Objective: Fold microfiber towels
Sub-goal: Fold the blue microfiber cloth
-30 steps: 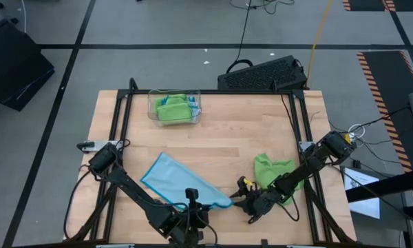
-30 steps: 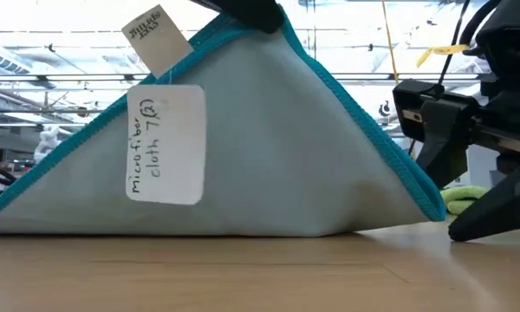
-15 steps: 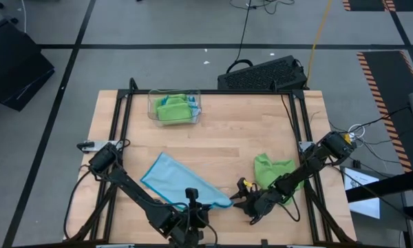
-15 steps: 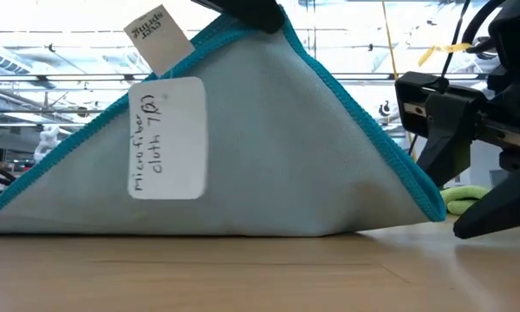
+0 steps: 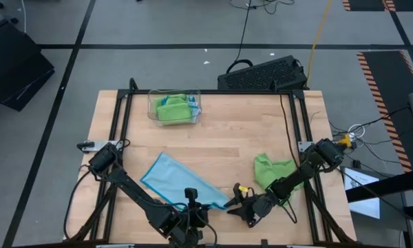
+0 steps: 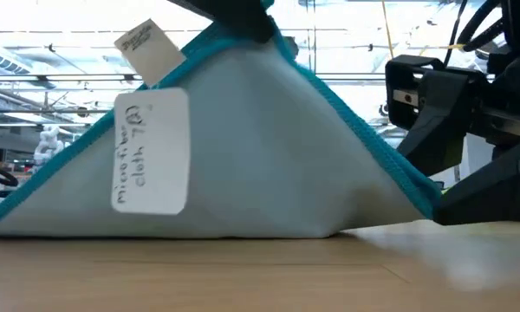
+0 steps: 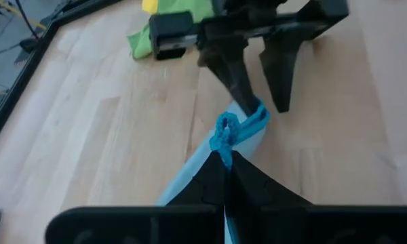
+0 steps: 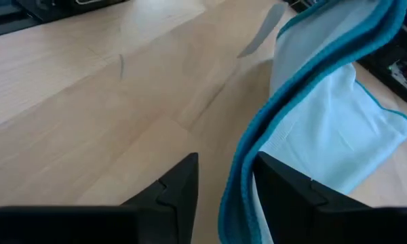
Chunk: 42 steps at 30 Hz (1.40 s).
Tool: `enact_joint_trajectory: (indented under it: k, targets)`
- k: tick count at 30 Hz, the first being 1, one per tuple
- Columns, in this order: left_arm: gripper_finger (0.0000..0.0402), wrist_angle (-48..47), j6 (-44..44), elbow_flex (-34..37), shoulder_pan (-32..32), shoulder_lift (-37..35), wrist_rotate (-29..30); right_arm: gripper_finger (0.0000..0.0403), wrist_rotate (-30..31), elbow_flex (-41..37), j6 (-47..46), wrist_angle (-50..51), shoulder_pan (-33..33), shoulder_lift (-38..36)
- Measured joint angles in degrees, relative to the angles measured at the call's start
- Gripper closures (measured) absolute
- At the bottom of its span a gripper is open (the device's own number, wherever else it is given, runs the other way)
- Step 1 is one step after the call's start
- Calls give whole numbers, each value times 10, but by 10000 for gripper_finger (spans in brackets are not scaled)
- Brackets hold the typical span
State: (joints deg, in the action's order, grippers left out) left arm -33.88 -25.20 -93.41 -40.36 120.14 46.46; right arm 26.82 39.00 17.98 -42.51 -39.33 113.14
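right gripper (image 5: 235, 210) moved in — jaws straddling blue towel (image 5: 172, 179) | green towels: two

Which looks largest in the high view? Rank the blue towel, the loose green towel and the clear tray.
1. Blue towel, spread diagonally, with one corner lifted by the left pincer.
2 and 3. Loose green towel, crumpled, and clear tray look alike in size; no ranking between them.

Even bright overhead light, soft faint shadows, blurred wrist views, backlit low view
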Motion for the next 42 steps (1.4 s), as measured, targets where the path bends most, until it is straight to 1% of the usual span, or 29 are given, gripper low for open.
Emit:
enact_joint_trajectory:
  k: [5, 8, 12, 15, 22, 35, 39, 42]
  targets:
    - [397, -33, -33, 0, 0, 0, -1, 278, 2, 0, -5, 22, 1, -9]
    - [394, -37, -40, 0, -1, 0, -1, 279, 4, -1, -9, 40, 0, -19]
    - [397, -39, -39, 0, -5, 0, -1, 271, 34, -1, -26, 82, -9, -44]
    - [395, -43, -40, 0, -7, 0, -1, 262, 35, -1, -34, 101, -11, -56]
    - [397, -62, -60, 0, -6, 0, 1, 253, 33, -1, -34, 98, -11, -58]
    - [394, -66, -68, 0, -5, 0, 2, 290, 30, -2, -11, 70, -4, -57]
    - [396, -65, -68, 0, -5, 0, 2, 292, 30, -2, -11, 59, -1, -51]
    - [393, -66, -68, 0, -5, 0, 2, 283, 29, -1, -8, 40, 0, -37]
